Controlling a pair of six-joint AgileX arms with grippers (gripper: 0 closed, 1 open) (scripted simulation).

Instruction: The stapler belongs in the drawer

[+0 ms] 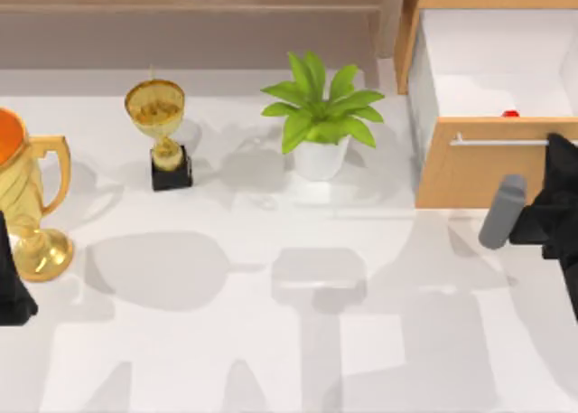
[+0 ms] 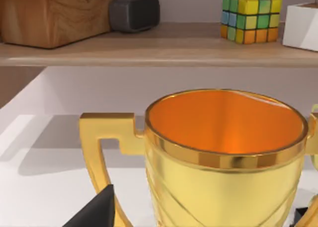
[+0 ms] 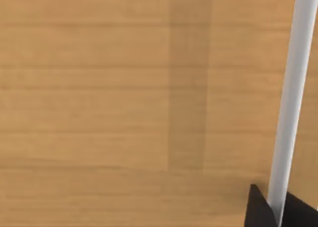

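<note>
White drawer (image 1: 488,65) holds stapler (image 1: 511,114); right tool (image 1: 562,146) grasps its handle (image 1: 497,142).

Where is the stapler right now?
In the top view the stapler is inside the open drawer at the table's right, a bit of red peeking just behind the drawer front, above its silver handle.

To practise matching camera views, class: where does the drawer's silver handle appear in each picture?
Top view: handle runs across the drawer front at right, reaching the right gripper.
Left wrist view: not in it.
Right wrist view: handle crosses the wooden front, gripper fingertips around it.
Shared landmark: the front's tan wood.
</note>
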